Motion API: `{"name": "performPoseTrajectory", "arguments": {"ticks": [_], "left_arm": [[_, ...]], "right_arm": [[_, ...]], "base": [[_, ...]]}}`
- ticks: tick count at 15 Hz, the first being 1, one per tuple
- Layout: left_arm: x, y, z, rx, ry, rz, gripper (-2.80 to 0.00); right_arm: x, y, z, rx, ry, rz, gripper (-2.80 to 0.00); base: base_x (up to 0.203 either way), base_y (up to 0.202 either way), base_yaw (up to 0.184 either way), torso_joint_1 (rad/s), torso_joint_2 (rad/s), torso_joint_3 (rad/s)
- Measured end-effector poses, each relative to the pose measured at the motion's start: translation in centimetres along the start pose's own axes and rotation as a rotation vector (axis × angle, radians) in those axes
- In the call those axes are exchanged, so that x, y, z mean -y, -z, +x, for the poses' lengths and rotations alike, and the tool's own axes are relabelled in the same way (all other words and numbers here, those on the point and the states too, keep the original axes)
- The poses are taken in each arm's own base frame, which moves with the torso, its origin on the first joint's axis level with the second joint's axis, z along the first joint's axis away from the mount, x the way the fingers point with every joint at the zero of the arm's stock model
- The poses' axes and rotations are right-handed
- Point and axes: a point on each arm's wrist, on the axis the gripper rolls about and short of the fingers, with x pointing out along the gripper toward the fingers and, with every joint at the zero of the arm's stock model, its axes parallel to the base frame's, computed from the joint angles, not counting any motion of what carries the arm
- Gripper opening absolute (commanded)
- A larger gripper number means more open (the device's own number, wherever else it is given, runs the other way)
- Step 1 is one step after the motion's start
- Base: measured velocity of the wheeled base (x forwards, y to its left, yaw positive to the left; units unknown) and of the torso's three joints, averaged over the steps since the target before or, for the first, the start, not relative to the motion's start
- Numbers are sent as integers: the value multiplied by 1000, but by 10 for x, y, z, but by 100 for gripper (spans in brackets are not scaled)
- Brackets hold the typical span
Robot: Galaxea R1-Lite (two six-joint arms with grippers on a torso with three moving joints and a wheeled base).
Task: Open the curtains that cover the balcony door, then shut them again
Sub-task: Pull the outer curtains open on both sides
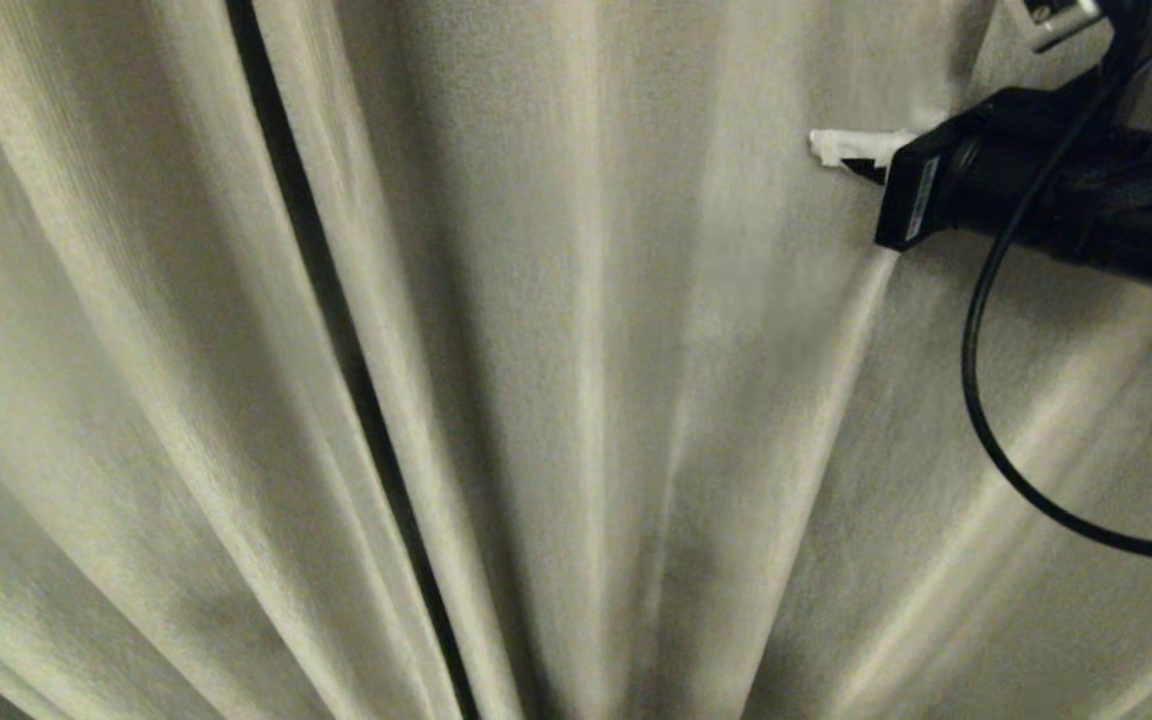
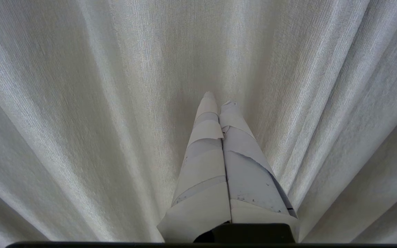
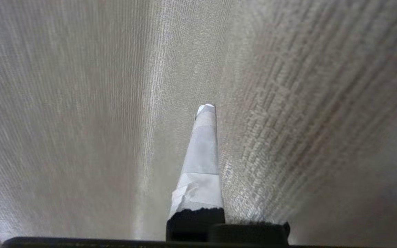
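Observation:
Cream-beige pleated curtains (image 1: 576, 350) fill every view, and the balcony door is hidden behind them. My right gripper (image 1: 841, 150) reaches in from the upper right and is pressed into the fabric. In the right wrist view the right gripper (image 3: 215, 107) is shut on a fold of the curtains (image 3: 288, 103). One white-taped finger (image 3: 202, 151) shows there, while the fold covers the other. My left gripper (image 2: 219, 100) is shut with nothing in it, its taped fingers pressed together and pointing at the curtains (image 2: 81, 103). It is outside the head view.
A narrow dark slit (image 1: 336, 350) runs down between two curtain panels left of centre. A black cable (image 1: 981, 400) loops down from my right arm (image 1: 1066, 190) in front of the fabric.

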Motion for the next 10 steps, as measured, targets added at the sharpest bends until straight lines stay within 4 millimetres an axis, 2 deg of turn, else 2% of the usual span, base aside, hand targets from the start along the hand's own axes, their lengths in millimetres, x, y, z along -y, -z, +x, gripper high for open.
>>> {"name": "performPoseTrajectory", "arguments": {"ticks": [6,10], "left_arm": [[0,0,0,0,0,0,-280],[0,0,0,0,0,0,-280]], "right_arm": [[4,-5,-2,27,63,7,-280],[23,-9,-9,18,221,6,-280]], "base": [[0,0,0,0,0,0],[0,0,0,0,0,0]]}}
